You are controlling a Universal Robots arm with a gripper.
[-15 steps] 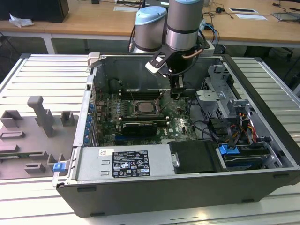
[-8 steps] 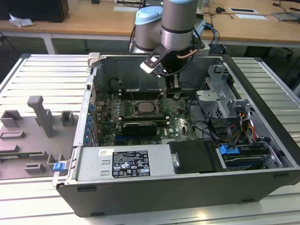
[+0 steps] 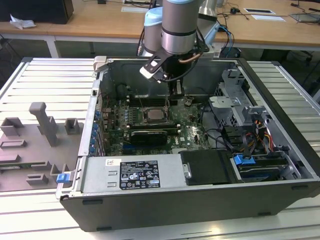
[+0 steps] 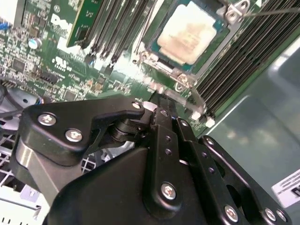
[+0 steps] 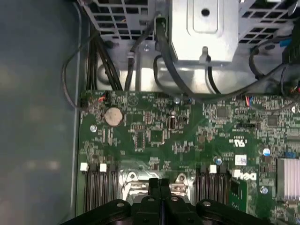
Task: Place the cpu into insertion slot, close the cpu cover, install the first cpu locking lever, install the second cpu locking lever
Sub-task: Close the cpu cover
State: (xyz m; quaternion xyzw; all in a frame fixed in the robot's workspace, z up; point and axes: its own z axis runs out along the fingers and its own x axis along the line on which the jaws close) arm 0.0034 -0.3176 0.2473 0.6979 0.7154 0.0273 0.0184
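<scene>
1. In the exterior view, an open computer case [image 3: 150, 212] lies on a slatted table [image 3: 45, 80]. The arm reaches down into it. The gripper [image 3: 175, 92] hangs low near the case's back wall, just beyond the insertion slot [image 3: 144, 116] and slightly to the exterior view's right of it. The cpu [image 3: 154, 114] sits in that slot, around the middle of the green motherboard [image 3: 192, 125].

2. In the second wrist view, the cpu [image 4: 190, 33] lies flat in the socket with its pale top showing through the window of the cpu cover [image 4: 159, 64]. The cover is folded down around it. The gripper [image 4: 162, 101] ends just beside the cover's near edge, next to a small metal tab. Whether it touches that tab is unclear. Long black memory slots [image 4: 253, 61] flank the socket.

3. In the first wrist view, the gripper [image 5: 159, 183] has its two fingers pressed together, with nothing visible between them. They hang over the motherboard's socket end. A coin battery [image 5: 113, 116] lies toward the board's far corner, and a metal drive cage [image 5: 204, 28] stands past the board's far edge.
</scene>
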